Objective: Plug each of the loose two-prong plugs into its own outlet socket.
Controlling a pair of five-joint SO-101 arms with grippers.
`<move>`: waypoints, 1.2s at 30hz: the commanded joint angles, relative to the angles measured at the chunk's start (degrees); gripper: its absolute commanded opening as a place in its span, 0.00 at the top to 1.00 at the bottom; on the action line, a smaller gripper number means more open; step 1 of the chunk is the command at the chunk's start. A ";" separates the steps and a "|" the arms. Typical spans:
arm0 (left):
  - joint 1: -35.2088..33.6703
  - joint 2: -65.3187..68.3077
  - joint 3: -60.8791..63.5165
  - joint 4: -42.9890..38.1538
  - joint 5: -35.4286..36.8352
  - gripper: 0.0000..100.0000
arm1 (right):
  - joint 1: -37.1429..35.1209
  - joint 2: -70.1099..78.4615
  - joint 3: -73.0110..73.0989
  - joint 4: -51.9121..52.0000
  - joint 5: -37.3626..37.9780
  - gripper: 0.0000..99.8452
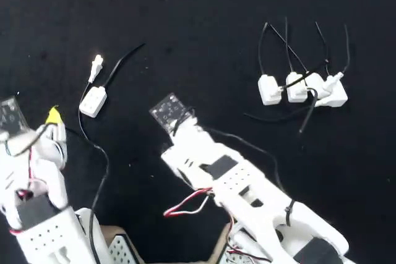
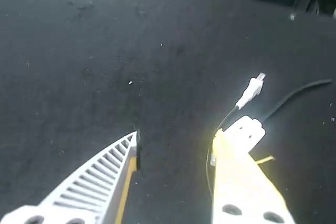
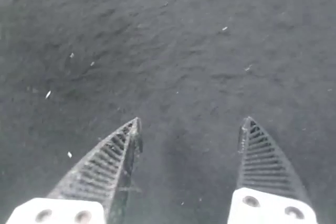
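- In the high view the right arm [image 1: 241, 183] covers its own fingertips. The plugs in the group of sockets [image 1: 300, 89] at the right are hard to make out.
- The loose plug [image 1: 96, 68] lies at upper left, near its socket [image 1: 93, 101] but not inserted. The socket sits just past the yellow finger [image 2: 236, 182] of the left gripper [image 2: 176, 137], outside its wide jaws.
- The right gripper [image 3: 192, 124], jaws also wide, hangs over black cloth [image 3: 184, 35]. Its arm stretches from lower right to centre.

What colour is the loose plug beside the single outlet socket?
The plug is white; the left wrist view shows it best.
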 commanded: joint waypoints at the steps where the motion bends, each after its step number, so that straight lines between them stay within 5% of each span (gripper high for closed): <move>1: -0.04 18.02 -14.20 0.53 -5.45 0.76 | -1.14 -2.07 -0.04 -1.85 0.18 0.72; 15: 8.75 65.58 -49.36 17.85 -17.41 0.76 | -0.97 -2.07 -0.04 -1.58 0.18 0.72; 36: 17.10 107.69 -83.38 18.20 -24.97 0.76 | -0.88 -2.07 -0.04 -1.76 0.18 0.72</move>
